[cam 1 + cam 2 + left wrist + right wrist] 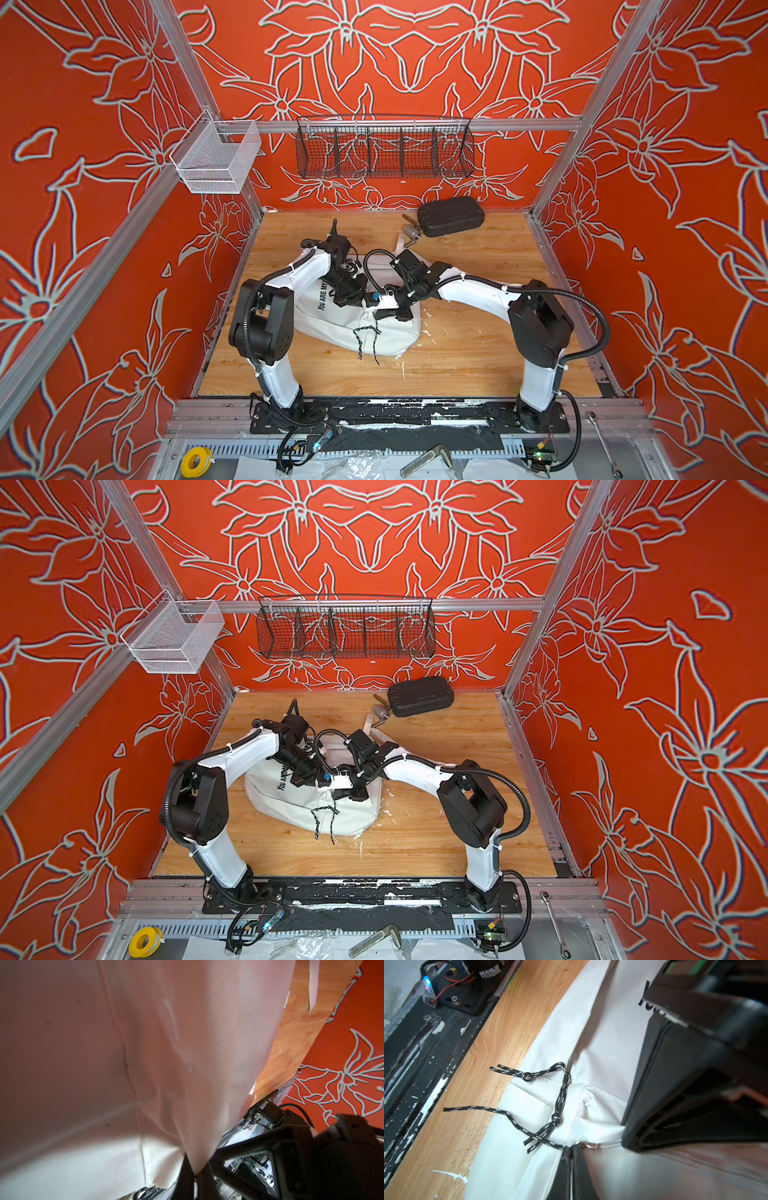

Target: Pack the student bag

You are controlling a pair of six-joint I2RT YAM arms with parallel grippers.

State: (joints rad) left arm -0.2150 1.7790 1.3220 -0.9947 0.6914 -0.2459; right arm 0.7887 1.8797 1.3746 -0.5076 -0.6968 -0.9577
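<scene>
The student bag (332, 320), white with black print, lies in the middle of the wooden table (478, 353) in both top views. Both grippers meet on its upper side. My left gripper (195, 1173) is shut on a raised fold of the bag's white fabric (207, 1084). My right gripper (572, 1148) is shut on the bag's edge at the zipper, beside the metal pull ring (591, 1145), where a black cord (500, 1111) ends. Two more knotted cords (560, 1097) lie ahead of it. The left gripper's black body (685, 1076) fills the side of the right wrist view.
A black hard case (451, 216) and a small metal piece (411, 232) lie at the table's back. On the rear rail hangs a black wire basket (384, 151), and on the left rail a white mesh basket (216, 160). A yellow tape roll (195, 462) and tools lie beyond the front edge.
</scene>
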